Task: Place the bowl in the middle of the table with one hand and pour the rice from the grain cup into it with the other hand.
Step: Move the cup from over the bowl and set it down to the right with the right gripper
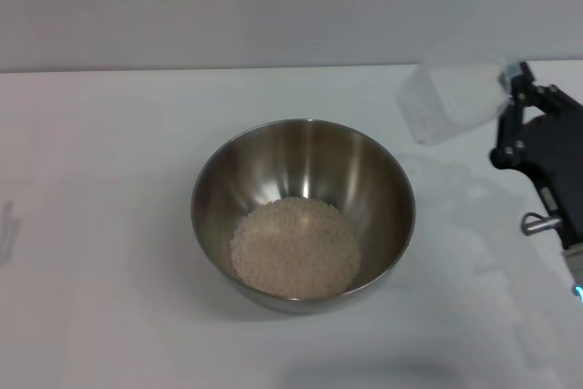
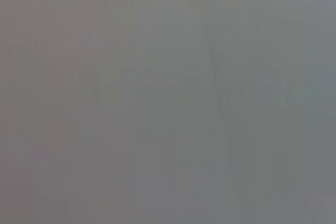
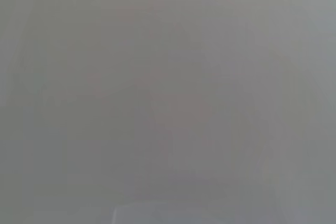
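The stainless-steel bowl (image 1: 303,211) stands in the middle of the white table (image 1: 109,225). A pale round heap of rice (image 1: 294,248) lies in its bottom. To the right of the bowl and farther back, my right gripper (image 1: 512,96) holds the clear grain cup (image 1: 453,102) by its side, above the table. The cup is tilted with its mouth toward the bowl and looks empty. My left gripper shows in no view. Both wrist views show only plain grey.
A grey wall (image 1: 273,6) runs behind the table's far edge. The black body of my right arm (image 1: 551,166) fills the right edge of the head view.
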You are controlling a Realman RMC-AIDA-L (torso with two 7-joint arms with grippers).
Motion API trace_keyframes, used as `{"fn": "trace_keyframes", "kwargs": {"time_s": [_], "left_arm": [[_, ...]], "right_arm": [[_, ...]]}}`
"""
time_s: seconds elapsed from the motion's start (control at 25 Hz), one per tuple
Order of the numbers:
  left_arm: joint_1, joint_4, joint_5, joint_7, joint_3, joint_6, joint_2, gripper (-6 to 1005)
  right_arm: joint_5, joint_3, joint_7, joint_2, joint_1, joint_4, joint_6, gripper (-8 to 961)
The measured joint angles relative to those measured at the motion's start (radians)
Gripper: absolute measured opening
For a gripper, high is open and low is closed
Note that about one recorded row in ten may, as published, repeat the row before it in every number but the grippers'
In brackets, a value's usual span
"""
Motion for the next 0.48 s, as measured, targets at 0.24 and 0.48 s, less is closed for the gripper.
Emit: {"fn": "trace_keyframes", "kwargs": {"time_s": [0.24,0.48], "left_arm": [[-0.002,0.0,-0.003,0.0,0.013,-0.012,0.0,813],[-0.005,0.0,-0.002,0.0,0.013,-0.02,0.0,813]], "right_arm": [[0.004,0.058,0.124,0.003,0.006,-0.135,0.062,4],[0.01,0.08,0.126,0.001,0.026,-0.17,0.163,4]]}}
